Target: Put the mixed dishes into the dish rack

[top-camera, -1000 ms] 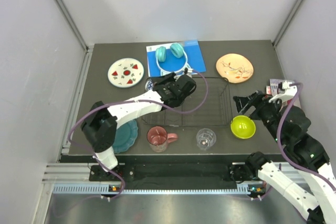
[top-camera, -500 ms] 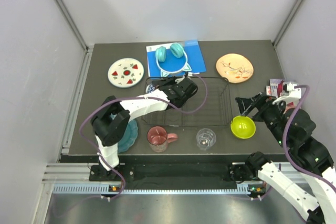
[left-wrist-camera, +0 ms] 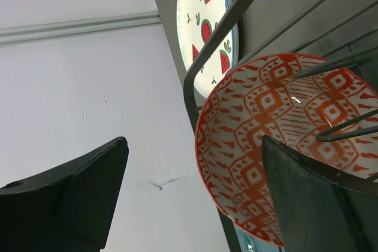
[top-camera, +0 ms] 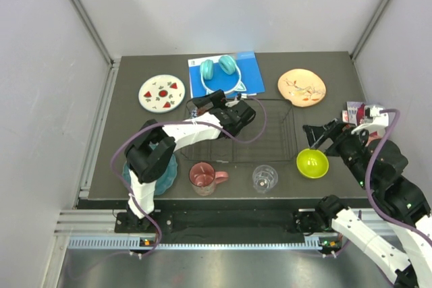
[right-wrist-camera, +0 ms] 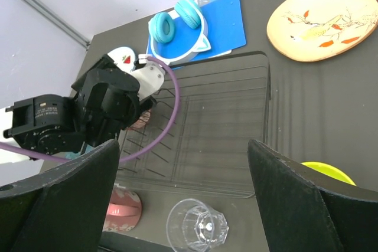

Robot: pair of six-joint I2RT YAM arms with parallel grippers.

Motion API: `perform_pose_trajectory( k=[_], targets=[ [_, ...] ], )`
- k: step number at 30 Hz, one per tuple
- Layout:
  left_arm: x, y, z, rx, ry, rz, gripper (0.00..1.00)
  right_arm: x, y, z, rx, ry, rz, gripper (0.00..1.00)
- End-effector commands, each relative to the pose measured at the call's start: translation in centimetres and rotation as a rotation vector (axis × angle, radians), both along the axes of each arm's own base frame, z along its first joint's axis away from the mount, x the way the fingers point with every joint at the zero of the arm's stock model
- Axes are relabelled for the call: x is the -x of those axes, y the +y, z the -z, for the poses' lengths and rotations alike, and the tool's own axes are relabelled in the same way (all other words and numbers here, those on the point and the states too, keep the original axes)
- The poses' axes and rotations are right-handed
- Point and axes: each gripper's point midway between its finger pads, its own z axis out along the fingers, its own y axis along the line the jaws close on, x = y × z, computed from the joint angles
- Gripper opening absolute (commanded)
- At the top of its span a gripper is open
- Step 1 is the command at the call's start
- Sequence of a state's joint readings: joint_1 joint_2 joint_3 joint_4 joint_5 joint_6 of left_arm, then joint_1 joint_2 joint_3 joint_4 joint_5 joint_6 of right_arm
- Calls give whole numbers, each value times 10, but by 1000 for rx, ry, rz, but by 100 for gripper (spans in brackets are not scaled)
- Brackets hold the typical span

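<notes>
**Seven dishes counted, one of them in the rack**

Three plates are seen on the tabletop (top-camera: 337,72): a white plate with red watermelon slices (top-camera: 162,93) at the far left, a cream-orange floral plate (top-camera: 302,87) at the far right, and a teal plate (top-camera: 162,175) at the near left, partly covered by the left arm. Two bowls are counted. The lime-green bowl (top-camera: 312,163) is set mouth up just beside the rack's right end. The small patterned bowl (left-wrist-camera: 277,140) is lodged on edge among the wires at the rack's far-left corner, its orange-red pattern turned toward the left wrist camera. One pink mug (top-camera: 201,175) and one clear glass (top-camera: 264,179) are stood upright near the rack's near side, with the mug's handle pointed right.

The single dish rack (top-camera: 287,126) is laid with its long axis running left to right across the tabletop. One pair of teal cat-ear headphones (top-camera: 219,71) is rested on one blue book (top-camera: 251,72) just beyond it.

The left arm is folded at the elbow above the teal plate, and its forearm is stretched to the rack's far-left corner. The left end effector (left-wrist-camera: 194,146) is spread wide beside the patterned bowl. The right arm is raised at the right, and the right end effector (right-wrist-camera: 183,146) is also spread, with nothing held, above the space beyond the lime-green bowl and aimed across the rack.
</notes>
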State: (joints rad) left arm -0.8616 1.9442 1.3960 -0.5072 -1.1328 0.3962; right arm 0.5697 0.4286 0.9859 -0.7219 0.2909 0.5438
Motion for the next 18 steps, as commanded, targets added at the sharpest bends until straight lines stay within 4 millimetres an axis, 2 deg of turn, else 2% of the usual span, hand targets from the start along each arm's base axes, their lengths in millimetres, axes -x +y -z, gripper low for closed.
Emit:
perform_pose_trajectory(
  k=[1,3,7,8,9,10,12,13,14,15,16,18],
  targets=[
    [-3,0,-33,56,-53,-17,99,2,2,-16,-8,-24,-14,89],
    [-2,-2,-47,86,-56,-10,99,-1,-2,-12,23,0,7,88],
    [0,-3,-83,177,-89,5,99,-10,-23,28,199,181,129,84],
    [2,-3,-95,211,-100,15,99,-7,-31,51,280,287,157,83],
    [5,-1,-100,221,-89,18,99,-6,-41,55,317,318,204,86],
    [6,-2,-117,267,-109,25,99,-4,-45,65,357,368,221,87],
    [12,-3,-126,321,-84,45,99,9,-57,85,407,462,253,92],
    [15,0,-145,369,-114,54,99,14,-58,89,413,488,254,93],
    [16,0,-154,401,-123,66,99,23,-62,97,418,534,263,93],
    [17,-1,-162,437,-128,81,99,29,-59,102,405,562,242,94],
    [19,2,-181,485,-158,90,99,33,-56,104,391,589,231,94],
    [17,11,-195,532,-175,85,99,44,-51,108,374,650,193,93]
  ],
)
